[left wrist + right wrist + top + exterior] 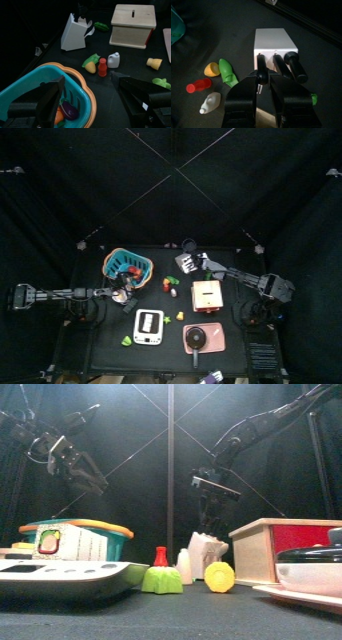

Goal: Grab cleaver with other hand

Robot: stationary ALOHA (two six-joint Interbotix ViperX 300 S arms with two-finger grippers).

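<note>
Cleaver [258, 62] blade-down in knife block [272, 40], handle up, pinched by right jaws

arms: black, jointed, slim tubes
right gripper [264, 82]: two glossy black jaws
left gripper [93, 102]: blocky matte-black jaws

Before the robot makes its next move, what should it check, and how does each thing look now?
1. Right gripper lined up over the knife block: ok.
2. It sits at one of the three dark handles, the end handle: ok.
3. It has that handle firmly held: cannot tell.
4. That handle belongs to the cleaver: cannot tell, as the blades are hidden inside the block.
5. Left gripper open and empty, ready to take over: ok; it hangs above the basket.
6. Left gripper close enough to receive: not ok, it is well apart from the block.
</note>
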